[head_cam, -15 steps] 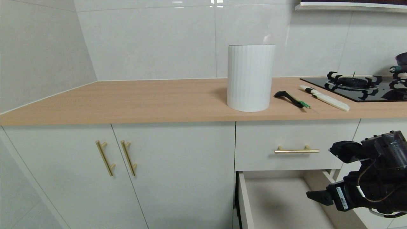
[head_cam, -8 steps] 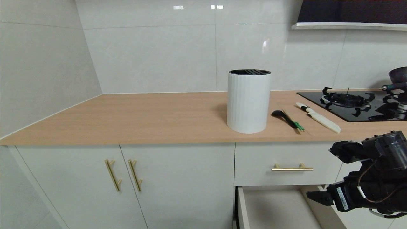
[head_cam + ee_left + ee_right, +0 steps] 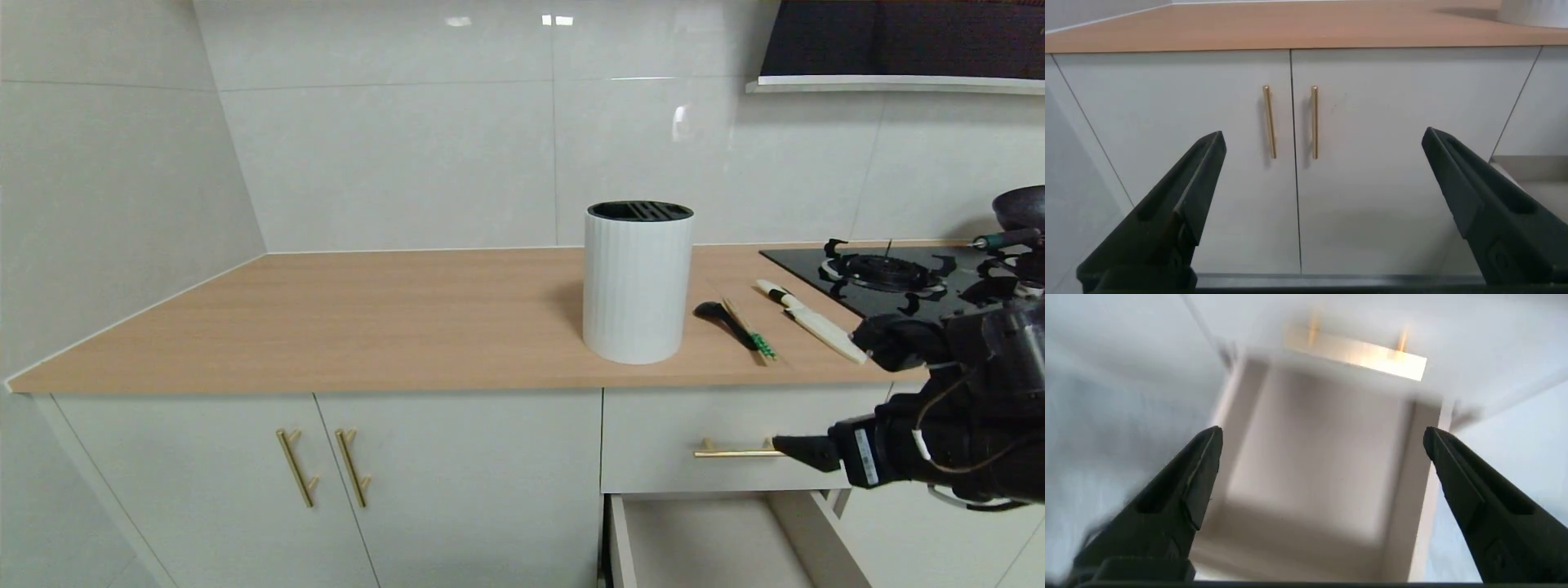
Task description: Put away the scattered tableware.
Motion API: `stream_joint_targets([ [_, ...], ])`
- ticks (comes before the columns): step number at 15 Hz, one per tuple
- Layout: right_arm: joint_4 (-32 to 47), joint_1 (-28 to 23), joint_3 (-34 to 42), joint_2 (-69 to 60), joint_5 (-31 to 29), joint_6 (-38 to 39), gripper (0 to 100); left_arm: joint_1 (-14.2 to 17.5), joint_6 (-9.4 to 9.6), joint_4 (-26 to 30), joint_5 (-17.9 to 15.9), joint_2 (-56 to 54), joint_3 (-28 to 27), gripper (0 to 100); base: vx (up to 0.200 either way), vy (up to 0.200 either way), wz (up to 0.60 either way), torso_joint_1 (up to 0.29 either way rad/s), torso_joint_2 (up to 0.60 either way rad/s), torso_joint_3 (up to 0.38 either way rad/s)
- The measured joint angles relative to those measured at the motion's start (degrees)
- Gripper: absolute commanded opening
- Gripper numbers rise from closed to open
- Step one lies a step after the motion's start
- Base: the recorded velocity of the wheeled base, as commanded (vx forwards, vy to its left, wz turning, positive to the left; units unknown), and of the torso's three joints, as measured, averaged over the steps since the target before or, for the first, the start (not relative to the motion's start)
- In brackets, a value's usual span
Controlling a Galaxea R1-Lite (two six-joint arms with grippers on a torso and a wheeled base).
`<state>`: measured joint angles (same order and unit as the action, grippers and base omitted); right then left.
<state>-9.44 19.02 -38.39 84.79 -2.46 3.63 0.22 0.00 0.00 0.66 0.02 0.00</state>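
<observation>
Wood-look surface (image 3: 367, 327): carries the tableware I have to clear, all of it just right of the white holder (image 3: 638, 282).
Black spoon (image 3: 717, 311): lies nearest the holder. The chopsticks (image 3: 749, 331) touch or cross its handle end; I cannot tell which.
Knife (image 3: 810, 318): further right of the holder, near the surface's front edge.
Right hand (image 3: 1319, 445): spread wide and holding nothing, low and right of the holder, above the open drawer (image 3: 710, 539).
Left hand (image 3: 1323, 139): spread wide and empty, facing the cupboard doors (image 3: 1290, 155) down and left of the holder.
Risk on the way up: I judge the right hand could catch the closed drawer's handle (image 3: 735, 449) or the surface's lip.
Risk at the grasp: thin chopsticks on a flat top may slip the pinch or roll, and a sideways nudge could push the knife off the edge.
</observation>
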Motion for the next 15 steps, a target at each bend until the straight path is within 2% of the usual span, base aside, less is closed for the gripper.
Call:
stream_joint_targets([
  [4, 7.7, -2.3, -16.3, 5.6, -0.4, 0.3, 100, 0.0, 0.00, 0.0, 0.0, 0.0, 0.0, 100, 0.000, 0.000, 0.00, 0.000, 0.00, 0.000],
  [6, 9.6, -3.2, -22.3, 10.1, -2.6, 0.5, 100, 0.0, 0.00, 0.0, 0.0, 0.0, 0.0, 100, 0.000, 0.000, 0.00, 0.000, 0.00, 0.000],
  [9, 9.7, -4.6, -25.5, 16.0, -4.8, 0.9, 100, 0.0, 0.00, 0.0, 0.0, 0.0, 0.0, 100, 0.000, 0.000, 0.00, 0.000, 0.00, 0.000],
  [13, 2.1, -5.6, -26.3, 21.8, -5.2, 2.7, 100, 0.0, 0.00, 0.0, 0.0, 0.0, 0.0, 100, 0.000, 0.000, 0.00, 0.000, 0.00, 0.000],
  [15, 1.4, -5.7, -26.2, 23.6, -5.1, 2.9, 100, 0.0, 0.00, 0.0, 0.0, 0.0, 0.0, 100, 0.000, 0.000, 0.00, 0.000, 0.00, 0.000],
])
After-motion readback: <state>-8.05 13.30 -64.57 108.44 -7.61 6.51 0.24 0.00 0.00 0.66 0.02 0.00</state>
